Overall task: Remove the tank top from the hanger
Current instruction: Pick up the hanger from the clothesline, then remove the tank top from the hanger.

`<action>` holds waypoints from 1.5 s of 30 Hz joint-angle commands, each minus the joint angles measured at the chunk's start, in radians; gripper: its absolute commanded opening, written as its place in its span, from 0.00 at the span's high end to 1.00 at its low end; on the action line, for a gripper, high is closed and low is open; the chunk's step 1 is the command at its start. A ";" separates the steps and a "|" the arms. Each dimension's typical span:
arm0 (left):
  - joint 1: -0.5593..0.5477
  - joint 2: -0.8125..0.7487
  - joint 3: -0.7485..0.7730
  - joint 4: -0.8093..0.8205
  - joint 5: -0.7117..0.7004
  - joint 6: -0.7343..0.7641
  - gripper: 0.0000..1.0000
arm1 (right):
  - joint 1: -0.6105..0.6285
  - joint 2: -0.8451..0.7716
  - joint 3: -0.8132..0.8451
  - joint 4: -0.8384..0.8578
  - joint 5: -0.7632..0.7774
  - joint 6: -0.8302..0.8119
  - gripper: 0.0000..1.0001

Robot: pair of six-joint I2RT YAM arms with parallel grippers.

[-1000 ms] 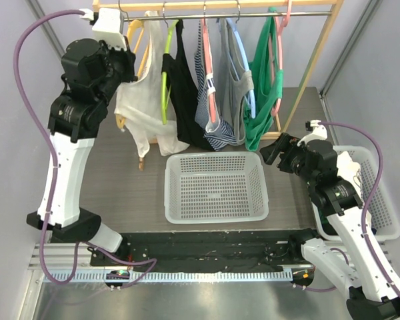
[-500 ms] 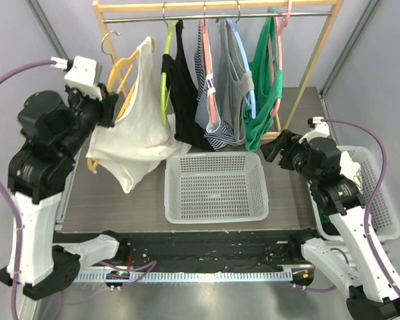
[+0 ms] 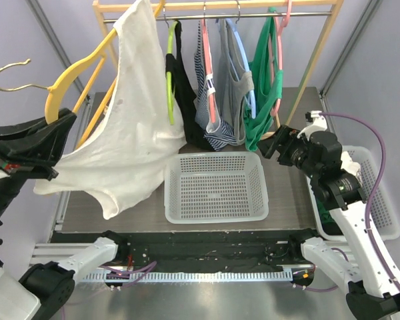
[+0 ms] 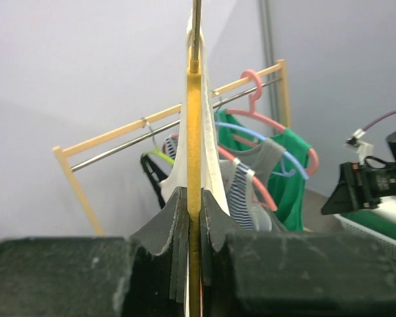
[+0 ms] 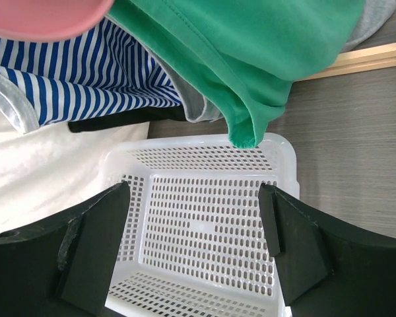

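The dark table carried a wooden clothes rack along its far edge. The white tank top was the biggest garment in view. It hung on a yellow hanger that was off the rail, up and to the left of the rack. The cloth spread wide, and its hem drooped near the left side of the white basket. That basket sat on the table in front of the rack, and a second basket stood at the right edge by the right arm.

Four other tops hung on the rail: a black one, a striped one, a grey one and a green one.

The yellow hanger's metal hook pointed left, clear of the rail. The left gripper was clamped on the yellow hanger, with white cloth on both sides of the bar just above the fingers. The right gripper hung with its jaws spread wide and held nothing. It hovered near the white basket's far right corner, beside the hem of the green top.
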 commanded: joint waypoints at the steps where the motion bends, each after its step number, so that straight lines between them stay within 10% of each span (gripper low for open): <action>1: 0.005 0.055 0.067 0.141 0.173 -0.067 1.00 | 0.007 -0.010 0.057 0.016 -0.011 -0.001 0.12; 27: 0.019 0.386 0.345 0.656 0.343 -0.460 1.00 | 0.005 -0.159 -0.002 0.019 -0.006 -0.006 0.07; 36: 0.038 0.264 0.088 0.666 0.359 -0.591 1.00 | 0.011 -0.070 -0.072 0.444 -0.437 0.081 0.00; 45: 0.041 0.188 -0.176 0.637 0.484 -0.653 1.00 | 0.316 0.082 0.061 0.449 -0.375 -0.075 0.00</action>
